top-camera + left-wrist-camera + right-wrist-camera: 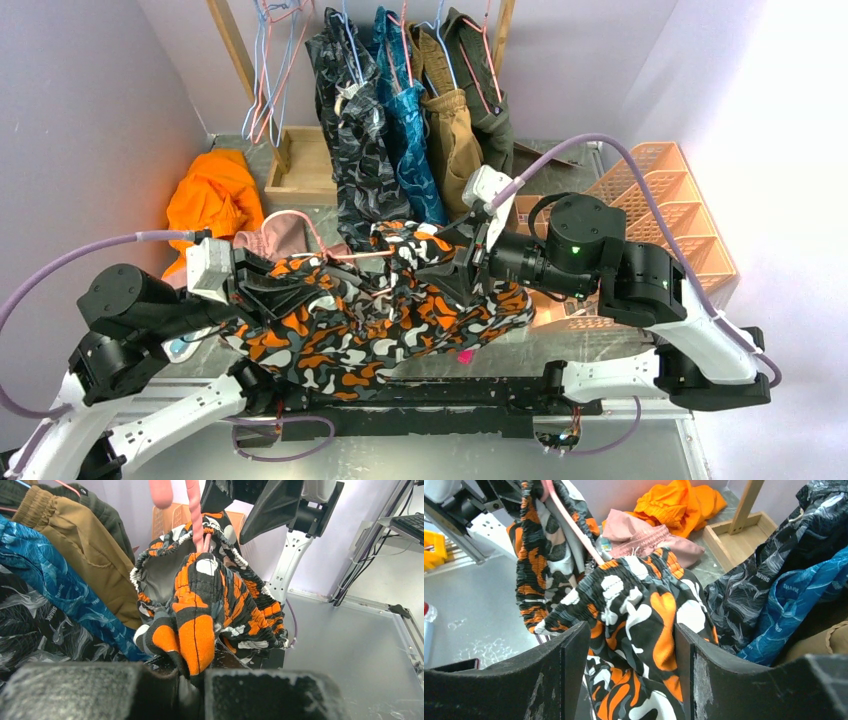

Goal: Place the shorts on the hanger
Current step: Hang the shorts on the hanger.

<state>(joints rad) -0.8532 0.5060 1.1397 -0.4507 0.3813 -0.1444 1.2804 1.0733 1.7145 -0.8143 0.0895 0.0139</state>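
The orange, black, white and grey camouflage shorts (380, 320) hang bunched between my two grippers above the table. The pink wire hanger (350, 257) runs into their waistband; it also shows in the left wrist view (195, 515) and the right wrist view (572, 525). My left gripper (262, 290) is shut on a fold of the shorts (205, 600), its jaws pinched together (192, 677). My right gripper (470, 262) is at the shorts' right side. Its jaws (631, 645) stand wide apart with the elastic waist part of the shorts (644, 600) between them.
A wooden rack at the back holds grey-black camo shorts (355, 130), blue shorts (405, 120), tan shorts (450, 130), a dark green pair (490, 90) and light-blue hangers (265, 70). An orange garment (210, 195) and pink shorts (280, 235) lie at left. An orange basket (670, 200) stands at right.
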